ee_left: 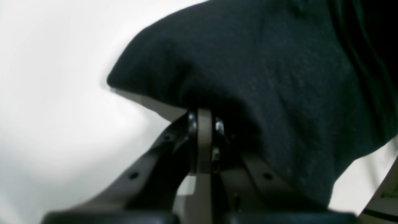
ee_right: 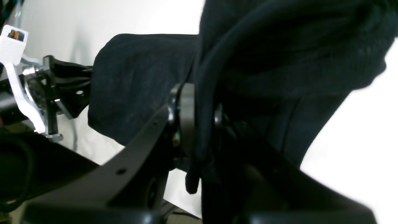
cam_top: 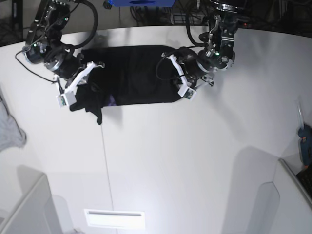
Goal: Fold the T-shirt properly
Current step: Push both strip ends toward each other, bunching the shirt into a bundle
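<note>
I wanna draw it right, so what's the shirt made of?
The shirt looks like soft, dull cloth, maybe cotton: it bends into smooth folds and has no shine. I can't tell for sure which cloth.

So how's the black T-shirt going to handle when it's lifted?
Likely floppy: the T-shirt bends and droops around the right gripper. Probably not slippery, given its matte knit look. The dangling end near that gripper may swing or crease if raised fast.

Grey cloth [cam_top: 9, 127] at the table's [cam_top: 146, 161] side.
</note>
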`<state>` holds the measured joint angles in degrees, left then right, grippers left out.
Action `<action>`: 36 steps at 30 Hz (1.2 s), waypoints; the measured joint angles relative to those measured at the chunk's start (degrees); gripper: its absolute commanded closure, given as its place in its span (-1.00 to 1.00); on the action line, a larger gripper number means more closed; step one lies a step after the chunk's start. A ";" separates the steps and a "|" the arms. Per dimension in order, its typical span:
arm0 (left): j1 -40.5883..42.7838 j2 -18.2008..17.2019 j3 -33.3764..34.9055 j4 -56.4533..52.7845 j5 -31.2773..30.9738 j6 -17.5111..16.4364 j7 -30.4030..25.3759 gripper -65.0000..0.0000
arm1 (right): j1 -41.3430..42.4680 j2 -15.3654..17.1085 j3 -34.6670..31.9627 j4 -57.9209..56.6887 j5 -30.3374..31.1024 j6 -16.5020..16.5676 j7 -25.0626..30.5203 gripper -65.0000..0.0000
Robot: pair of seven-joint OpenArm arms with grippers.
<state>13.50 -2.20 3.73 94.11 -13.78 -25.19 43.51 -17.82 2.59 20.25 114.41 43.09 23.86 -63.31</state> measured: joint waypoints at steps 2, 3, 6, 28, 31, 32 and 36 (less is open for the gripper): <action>-0.70 0.09 0.57 -0.13 0.04 0.00 0.35 1.00 | 0.22 0.11 0.00 0.00 0.07 -0.02 0.11 1.00; -1.22 0.09 0.61 -0.39 0.02 0.00 0.72 1.00 | 0.35 0.15 0.00 0.00 0.24 0.00 0.31 1.00; -2.29 0.55 1.03 -1.40 0.09 0.15 0.61 1.00 | 0.52 -0.07 1.70 0.00 0.44 0.00 -0.26 1.00; -3.30 2.03 3.85 -2.82 0.04 0.79 0.63 1.00 | 0.33 0.94 1.14 0.00 12.04 -4.52 -2.32 1.00; -3.30 2.01 3.85 -2.78 0.04 0.79 0.68 1.00 | -0.20 -0.15 -0.87 0.00 12.35 -4.57 -1.86 1.00; -3.30 2.03 3.82 -2.78 0.07 0.79 0.72 1.00 | -0.66 -1.09 -1.14 0.00 12.15 -4.59 -1.66 1.00; -3.28 2.01 3.82 -2.78 0.04 0.79 0.68 1.00 | -1.57 -2.62 -2.99 0.00 12.02 -4.59 -1.90 1.00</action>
<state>10.22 -0.19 7.55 91.33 -13.74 -24.40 44.18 -19.40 -0.03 17.26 114.41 55.11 19.27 -65.21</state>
